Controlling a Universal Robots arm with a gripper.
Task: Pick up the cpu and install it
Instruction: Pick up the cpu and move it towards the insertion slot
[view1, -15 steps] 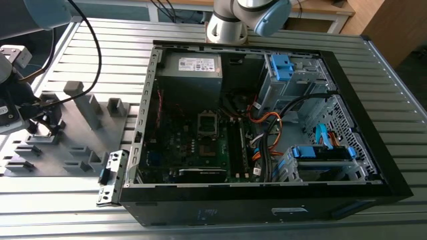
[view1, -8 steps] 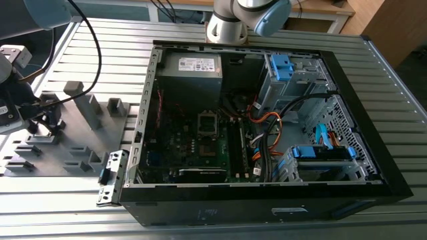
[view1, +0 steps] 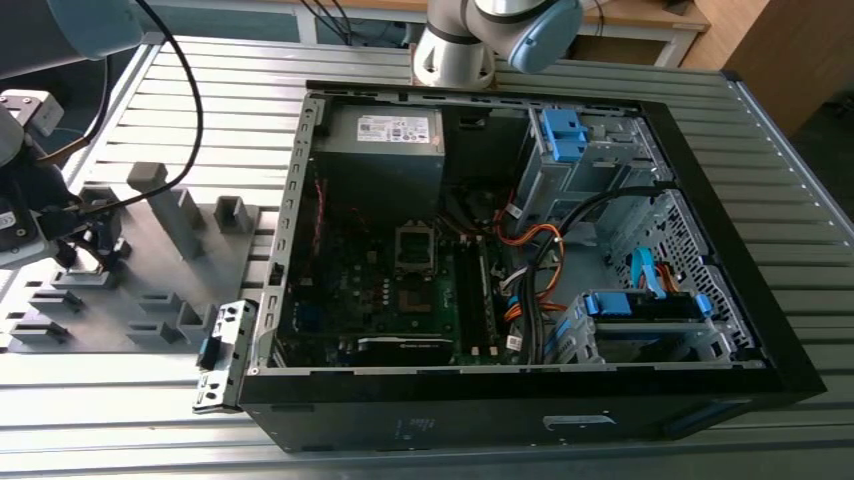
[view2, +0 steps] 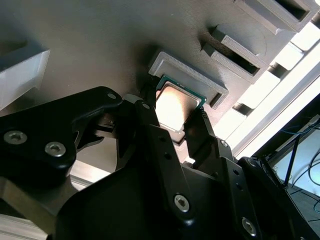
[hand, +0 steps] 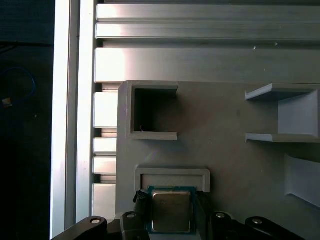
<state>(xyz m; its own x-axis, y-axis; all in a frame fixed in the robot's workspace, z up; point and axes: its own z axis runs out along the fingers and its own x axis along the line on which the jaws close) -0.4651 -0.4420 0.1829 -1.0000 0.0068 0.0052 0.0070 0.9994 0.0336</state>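
The cpu (view2: 176, 104) is a small silvery square chip with a green edge. It sits between the two black fingers of my gripper (view2: 174, 111), right beside its shallow grey tray pocket (view2: 192, 75). In the first wrist view the cpu (hand: 171, 212) lies just below the pocket frame (hand: 172, 175), and my gripper (hand: 172, 204) presses against two opposite edges of it. In the exterior view my gripper (view1: 83, 250) hangs over the grey tray (view1: 147, 300) at the exterior view's left. The open computer case (view1: 534, 390) shows the motherboard socket (view1: 416, 246) near its middle.
Grey tray blocks (view1: 171, 215) stand upright close to the gripper. Inside the case are a power supply (view1: 380, 135), blue drive cages (view1: 561, 135) and orange and black cables (view1: 534, 270). The slatted metal table (view1: 787, 180) surrounds everything. A hinged latch (view1: 220, 350) juts from the case's edge.
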